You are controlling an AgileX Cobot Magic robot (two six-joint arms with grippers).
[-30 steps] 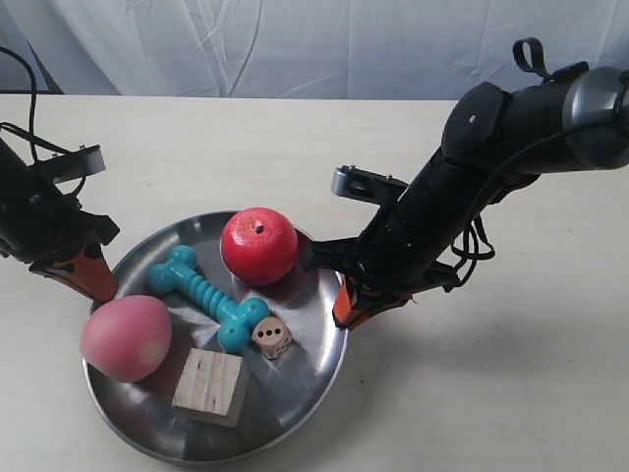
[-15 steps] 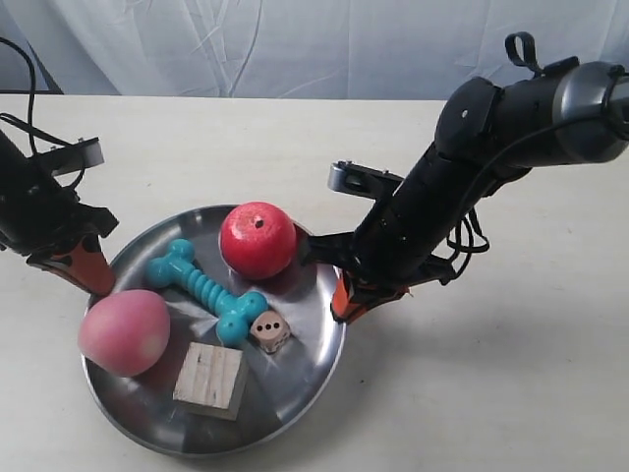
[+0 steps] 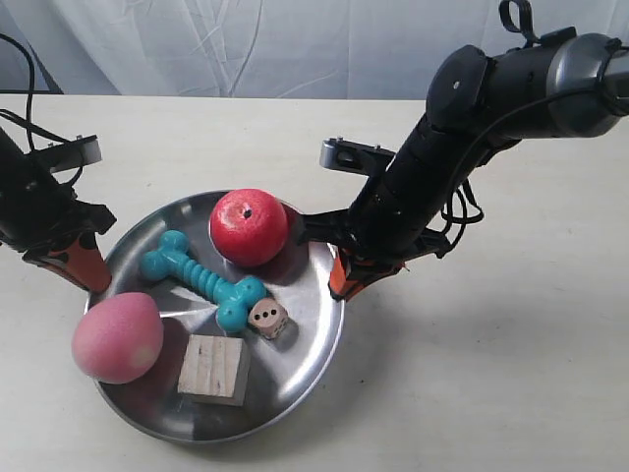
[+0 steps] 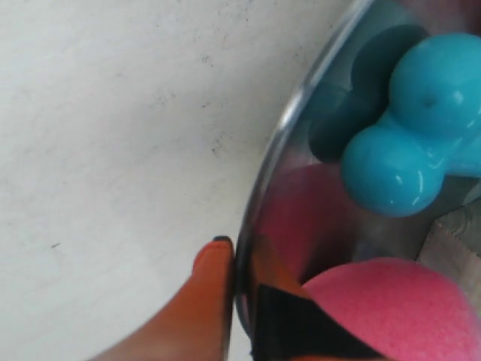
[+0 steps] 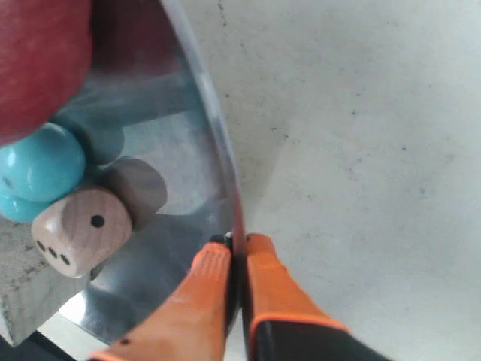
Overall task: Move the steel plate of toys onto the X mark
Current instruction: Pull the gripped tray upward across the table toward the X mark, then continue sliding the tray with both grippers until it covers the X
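On the cream tabletop (image 3: 511,354), between my two arms, sits the steel plate (image 3: 300,346), gripped at opposite points of its rim. I cannot tell whether its underside touches the table.

Left gripper (image 3: 85,267): clamped on the plate's rim at the exterior view's left, beside the pink peach (image 3: 117,336). The left wrist view shows the left gripper (image 4: 237,259) nearly closed. One orange finger (image 4: 204,301) lies outside the rim over the table and the other lies inside the dish, with only the thin metal edge between them. The peach (image 4: 383,308) and one knob of the teal dog-bone (image 4: 391,169) lie close by, inside the plate (image 4: 270,162).

Right gripper (image 3: 344,280): clamped on the rim at the exterior view's right, just beyond the red apple (image 3: 249,227). In the right wrist view the right gripper (image 5: 237,244) pinches the rim. One orange fingertip (image 5: 209,274) is inside the plate (image 5: 207,113) and the other is outside, and the gap between them is no wider than the metal.

Contents: the apple stands at the far side of the dish. The dog-bone (image 3: 201,280) lies slantwise across the middle. The small beige die (image 3: 267,319) touches the bone's nearer end. The pale wooden cube (image 3: 213,369) rests near the front rim, and the peach sits against the rim beside it.
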